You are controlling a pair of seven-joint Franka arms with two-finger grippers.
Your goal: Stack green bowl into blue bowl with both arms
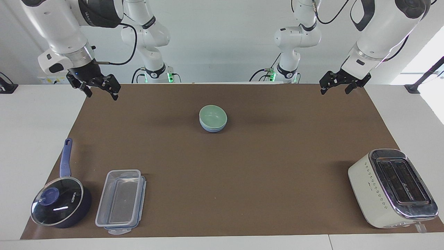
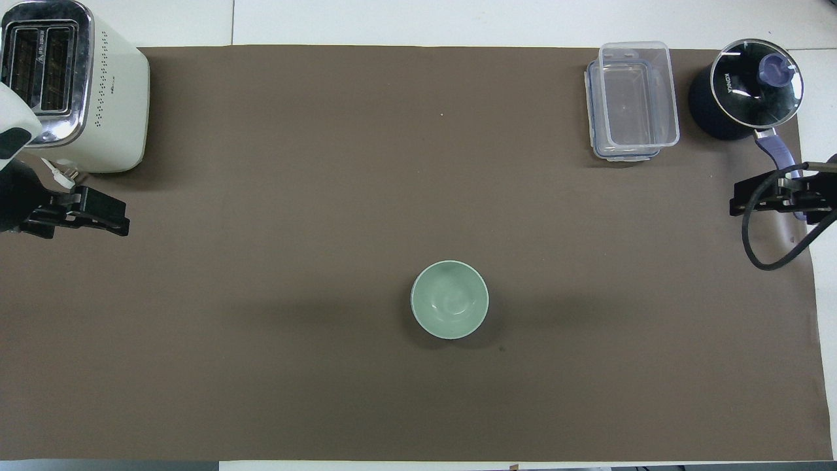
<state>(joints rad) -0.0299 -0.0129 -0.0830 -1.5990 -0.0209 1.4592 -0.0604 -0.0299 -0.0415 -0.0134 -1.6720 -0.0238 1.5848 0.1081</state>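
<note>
The green bowl (image 1: pixel 212 115) sits nested upright inside the blue bowl (image 1: pixel 212 129) on the brown mat, midway between the two arms and near the robots. In the overhead view the green bowl (image 2: pixel 449 307) hides the blue one. My right gripper (image 1: pixel 101 94) is open and empty, raised over the mat's side edge at the right arm's end; it also shows in the overhead view (image 2: pixel 735 201). My left gripper (image 1: pixel 334 91) is open and empty, raised over the mat's side edge at the left arm's end, and shows in the overhead view (image 2: pixel 124 224).
A dark blue saucepan with a glass lid (image 1: pixel 61 206) and a clear plastic container (image 1: pixel 120 201) stand far from the robots at the right arm's end. A cream toaster (image 1: pixel 392 188) stands far from the robots at the left arm's end.
</note>
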